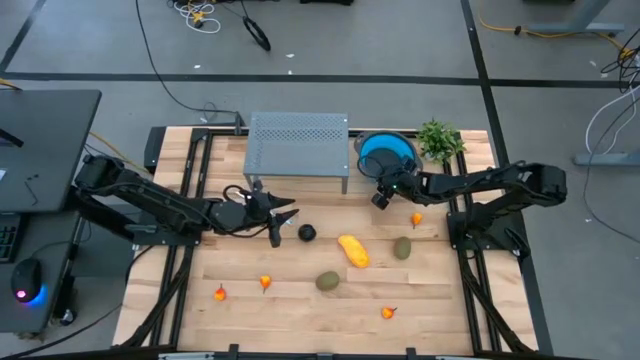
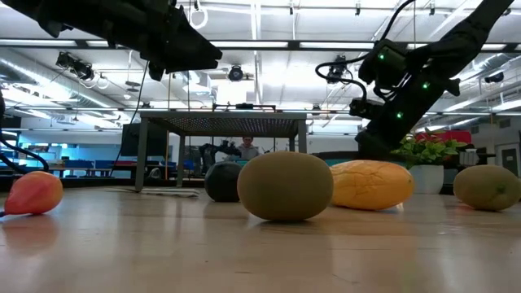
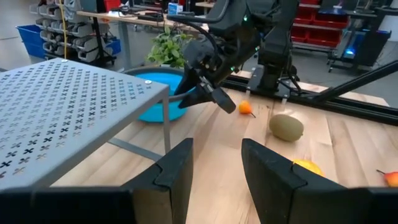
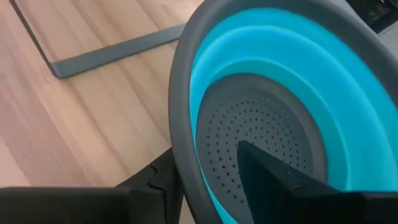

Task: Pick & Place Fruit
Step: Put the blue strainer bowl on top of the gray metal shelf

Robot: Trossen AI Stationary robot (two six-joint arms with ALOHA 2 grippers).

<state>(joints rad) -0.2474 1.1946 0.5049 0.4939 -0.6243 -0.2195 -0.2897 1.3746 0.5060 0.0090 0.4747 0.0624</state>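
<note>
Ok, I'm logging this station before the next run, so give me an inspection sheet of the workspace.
Surface: wooden table, no spills seen.
Job's things: yellow fruit, two olive fruits, black ball, four small orange pieces, all loose on the wood.
Clutter: perforated metal stand, blue colander, potted plant.
Grippers: left gripper open, empty, beside the black ball; right gripper straddles the colander rim, one finger inside, one outside.
Cables: loose cords on the floor behind the table.
Surroundings: monitor and mouse at left; benches and shelving beyond.

Grey floor (image 1: 400,40) with cables, bright ceiling lights (image 2: 269,45), red bins (image 3: 314,12)
</note>
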